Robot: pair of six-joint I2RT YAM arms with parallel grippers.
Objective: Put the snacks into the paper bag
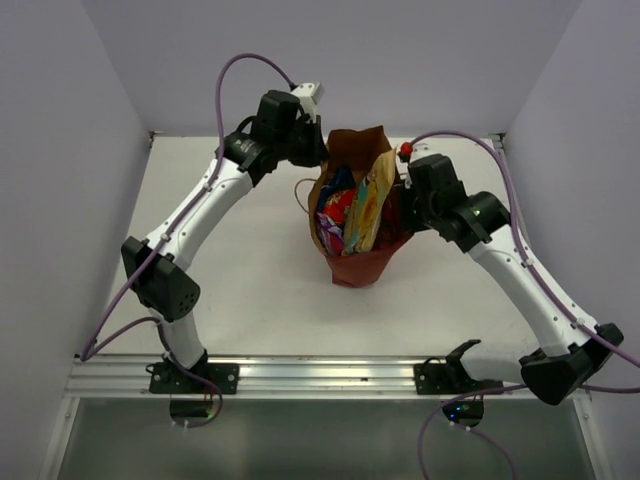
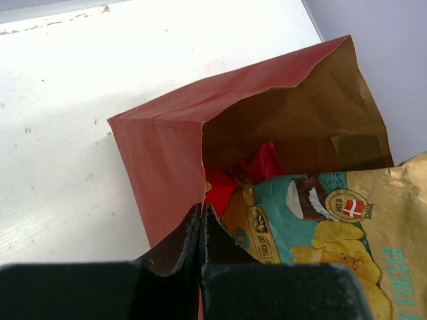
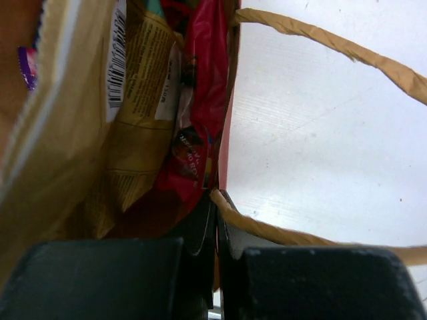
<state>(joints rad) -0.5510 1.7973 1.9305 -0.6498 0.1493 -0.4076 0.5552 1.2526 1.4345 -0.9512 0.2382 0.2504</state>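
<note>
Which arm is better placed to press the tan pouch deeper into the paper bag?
Probably right. The tan pouch leans against the paper bag's right wall, beside the right gripper, which is shut on that rim. The left gripper, shut on the opposite rim, can steady it.

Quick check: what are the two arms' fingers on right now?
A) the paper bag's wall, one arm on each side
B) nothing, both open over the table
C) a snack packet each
A: in the wrist views the left fingers and right fingers are each pinched shut on the wall of the paper bag, on opposite sides, with the snacks sitting inside it.
</note>
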